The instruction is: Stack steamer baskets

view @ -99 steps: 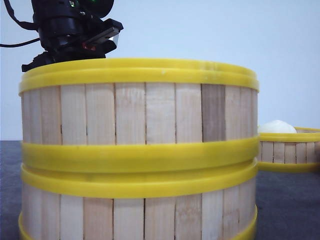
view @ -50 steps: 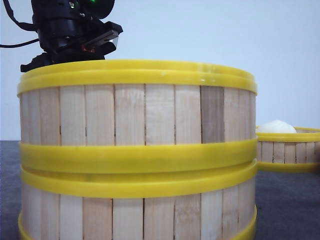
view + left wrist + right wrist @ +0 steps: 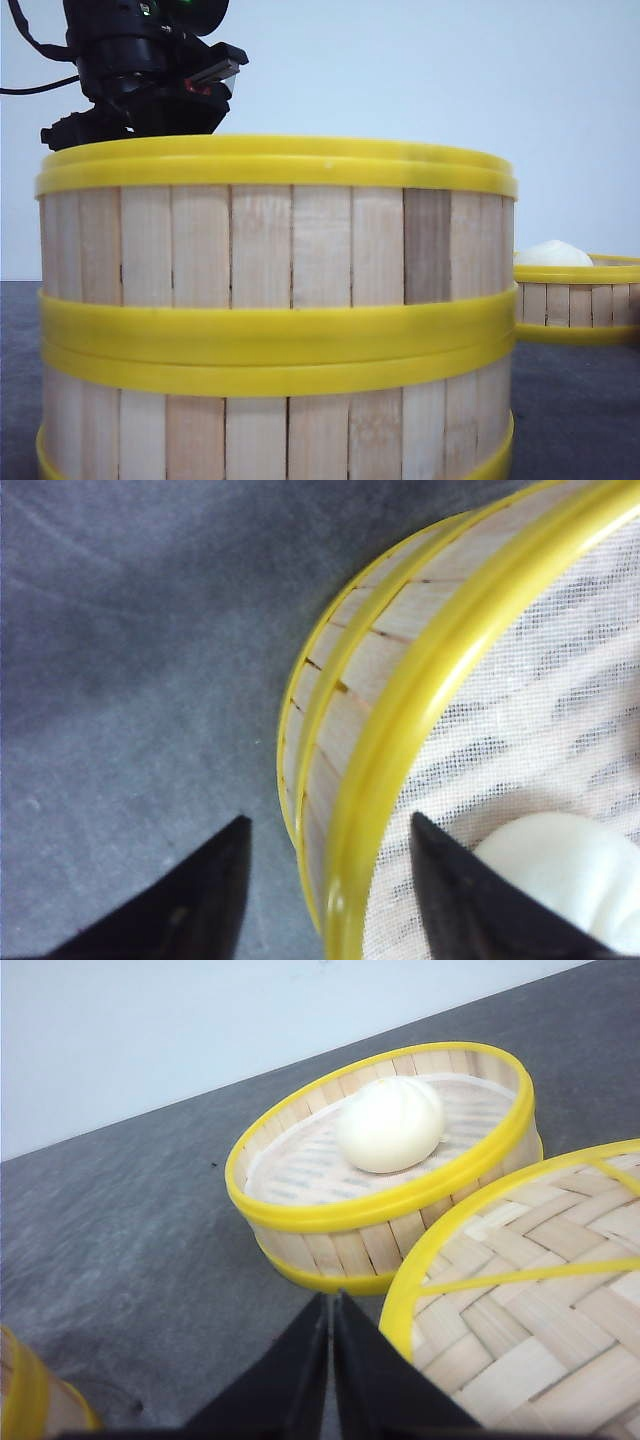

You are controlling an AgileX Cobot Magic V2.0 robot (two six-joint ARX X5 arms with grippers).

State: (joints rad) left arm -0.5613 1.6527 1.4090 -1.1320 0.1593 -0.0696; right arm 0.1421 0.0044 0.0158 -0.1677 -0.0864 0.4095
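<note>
- Two steamer baskets [image 3: 275,300] are seen stacked at the table's front, rims seated flush.
- The upper basket's rim [image 3: 400,740] is straddled by the spread left gripper [image 3: 330,900], apparently to release it.
- A third basket [image 3: 385,1175], holding a bun [image 3: 390,1125], is left apart beside a woven lid [image 3: 530,1300]; the right gripper [image 3: 330,1360] is pressed shut, empty.

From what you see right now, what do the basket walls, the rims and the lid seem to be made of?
Walls of the stacked baskets: pale wooden slats, matte, with visible grain and seams. Rims: bright yellow, smooth and slightly glossy, probably plastic. Lid: pale flat strips woven together, likely bamboo, inside a yellow ring.
</note>
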